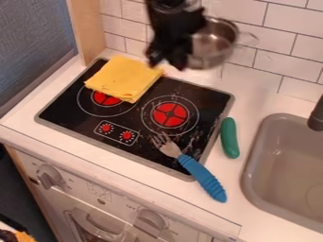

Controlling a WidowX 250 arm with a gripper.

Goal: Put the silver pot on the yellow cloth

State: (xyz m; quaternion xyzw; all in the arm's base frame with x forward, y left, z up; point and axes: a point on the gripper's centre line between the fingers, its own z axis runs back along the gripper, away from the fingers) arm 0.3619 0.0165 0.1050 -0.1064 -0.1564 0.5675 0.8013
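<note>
Soft, fairly even light brightens the stovetop (211,101) and the white counter (120,163) around it. Small highlights glint on the silver pot (217,42) above the stovetop's far side. The oven front (75,198) below looks dimmer; the light's source cannot be told.

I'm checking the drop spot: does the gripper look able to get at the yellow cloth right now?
Probably yes: the gripper hangs near the cloth, and nothing visible stands between them.

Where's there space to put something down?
The counter between the blue-handled fork, green toy and sink is bare; so is the sink floor in view. It's crowded at the yellow cloth, with the gripper and silver pot hanging close by.
</note>
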